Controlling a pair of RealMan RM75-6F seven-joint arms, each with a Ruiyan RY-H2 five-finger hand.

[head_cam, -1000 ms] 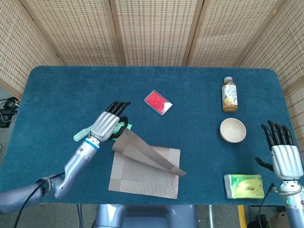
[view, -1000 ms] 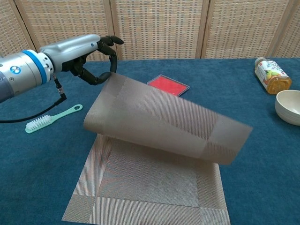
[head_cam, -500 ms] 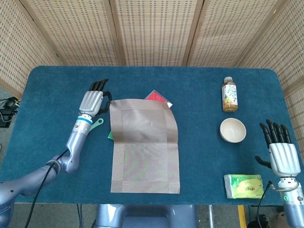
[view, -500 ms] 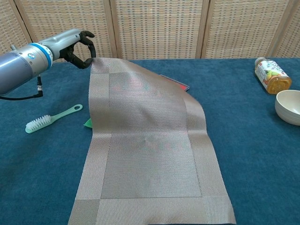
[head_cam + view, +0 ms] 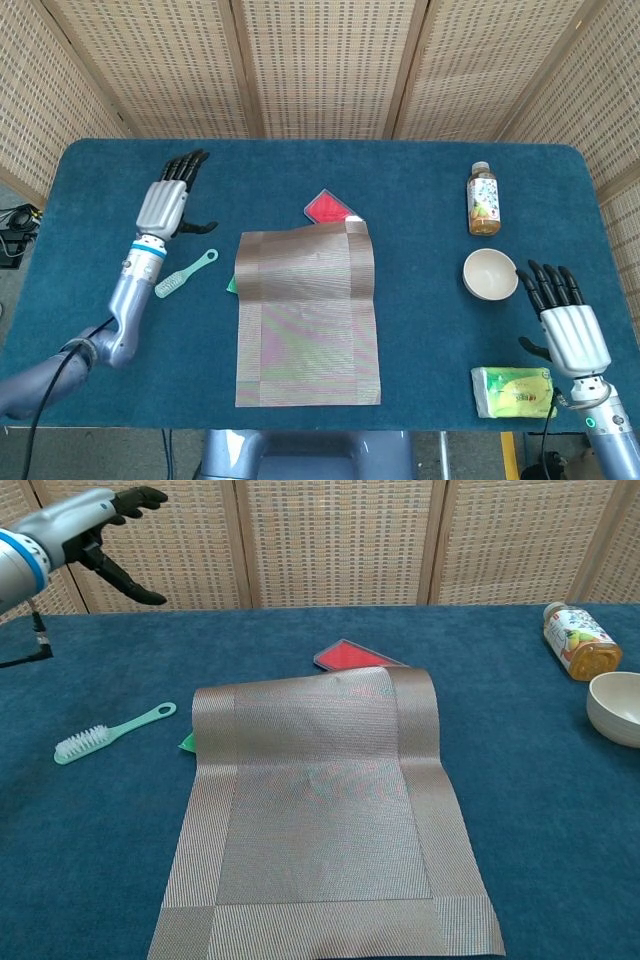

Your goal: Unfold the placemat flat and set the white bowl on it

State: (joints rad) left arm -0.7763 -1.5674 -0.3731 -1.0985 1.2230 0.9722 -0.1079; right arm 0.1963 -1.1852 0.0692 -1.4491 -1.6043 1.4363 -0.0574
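— Is the placemat flat now?
— Almost; its far edge still curls over near the red card. Its long side runs 12 to 6.
— And the white bowl?
— On the table, at 3 o'clock from the mat. The right robot hand, released and empty, is nearer; the bowl lies at its 10. The left robot hand is also released.

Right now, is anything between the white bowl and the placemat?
Nothing visible: bare table lies between the white bowl and the placemat. The bottle and green packet sit off that line.
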